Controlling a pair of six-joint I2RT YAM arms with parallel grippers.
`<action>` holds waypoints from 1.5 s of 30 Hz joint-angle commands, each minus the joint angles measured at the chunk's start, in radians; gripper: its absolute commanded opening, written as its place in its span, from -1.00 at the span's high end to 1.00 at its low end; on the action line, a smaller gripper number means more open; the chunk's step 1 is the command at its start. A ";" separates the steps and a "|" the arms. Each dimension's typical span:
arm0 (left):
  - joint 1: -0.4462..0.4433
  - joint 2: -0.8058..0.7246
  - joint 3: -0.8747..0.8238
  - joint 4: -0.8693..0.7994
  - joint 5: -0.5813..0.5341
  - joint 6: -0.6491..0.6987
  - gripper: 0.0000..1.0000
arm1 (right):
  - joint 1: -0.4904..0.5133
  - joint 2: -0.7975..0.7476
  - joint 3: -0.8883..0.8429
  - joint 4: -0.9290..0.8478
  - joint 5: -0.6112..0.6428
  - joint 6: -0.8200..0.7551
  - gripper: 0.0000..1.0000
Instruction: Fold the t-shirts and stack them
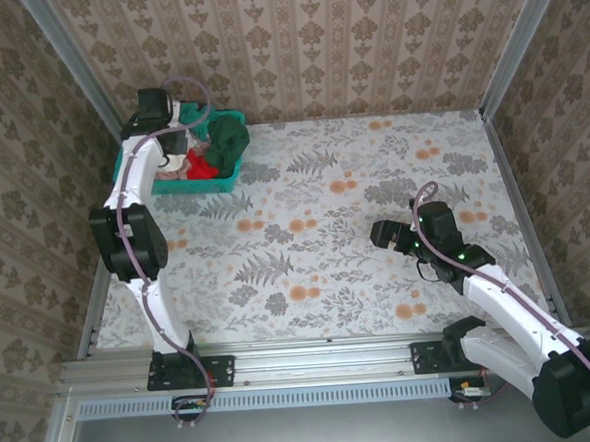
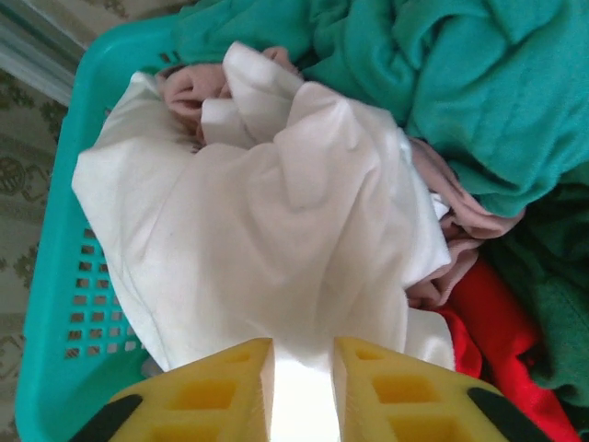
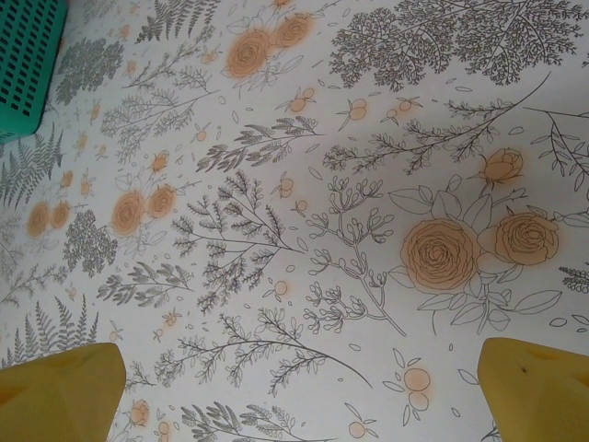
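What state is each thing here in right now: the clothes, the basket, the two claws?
white t-shirt: crumpled, not yet gripped.
teal t-shirt: bunched, unfolded.
pale pink t-shirt: crumpled, partly buried.
red t-shirt: crumpled, partly buried.
dark green t-shirt: heaped, unfolded.
basket: upright, full.
left jaws: partly open over white t-shirt.
right jaws: open above table.
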 commanded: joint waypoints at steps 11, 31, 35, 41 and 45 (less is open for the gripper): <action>-0.007 -0.035 -0.005 -0.038 0.091 -0.041 -0.32 | 0.003 0.017 0.008 0.043 -0.031 -0.001 -1.00; 0.016 -0.130 0.113 -0.135 0.122 -0.138 1.00 | 0.003 -0.011 0.031 0.033 -0.044 -0.003 -1.00; 0.005 -0.329 0.124 -0.086 0.210 -0.189 1.00 | 0.006 0.001 0.078 0.043 -0.070 -0.019 -1.00; -0.067 -0.556 0.166 0.000 0.257 -0.254 1.00 | 0.017 0.061 0.205 0.092 -0.117 -0.053 -1.00; -0.261 -0.603 0.180 0.132 0.374 -0.272 1.00 | 0.036 0.122 0.294 0.173 -0.164 -0.046 -1.00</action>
